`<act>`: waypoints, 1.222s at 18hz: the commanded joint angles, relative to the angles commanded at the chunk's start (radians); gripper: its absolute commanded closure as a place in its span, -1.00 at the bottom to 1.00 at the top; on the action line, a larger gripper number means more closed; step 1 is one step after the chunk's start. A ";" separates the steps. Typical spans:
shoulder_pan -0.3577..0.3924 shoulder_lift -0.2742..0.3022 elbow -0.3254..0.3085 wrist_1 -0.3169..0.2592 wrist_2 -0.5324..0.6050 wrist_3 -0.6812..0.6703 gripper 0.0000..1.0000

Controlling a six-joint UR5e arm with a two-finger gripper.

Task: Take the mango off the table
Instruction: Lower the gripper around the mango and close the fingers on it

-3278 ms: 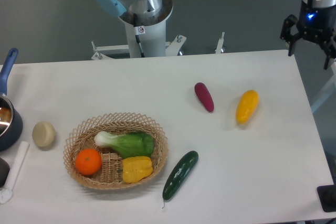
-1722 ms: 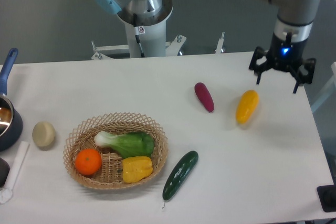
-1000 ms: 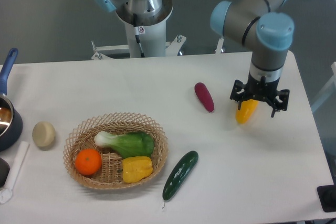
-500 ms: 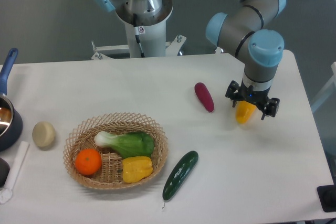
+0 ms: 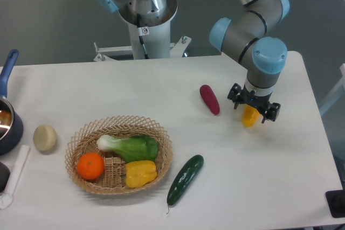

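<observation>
While the mango [image 5: 249, 117] lies on the table [image 5: 161, 84], near its right side and just beside the purple vegetable [image 5: 209, 99], the gripper [image 5: 253, 106] is held directly above it with fingers spread to either side, apparently so that a grasp can be closed. Nothing is gripped yet. Only the fruit's smooth yellow-orange lower end is seen; the rest is hidden.
</observation>
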 joint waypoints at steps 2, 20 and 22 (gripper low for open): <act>0.000 -0.005 0.003 0.000 0.000 0.002 -1.00; -0.002 -0.041 -0.002 0.046 0.027 0.003 -0.78; -0.002 -0.041 -0.002 0.048 0.038 0.002 -0.59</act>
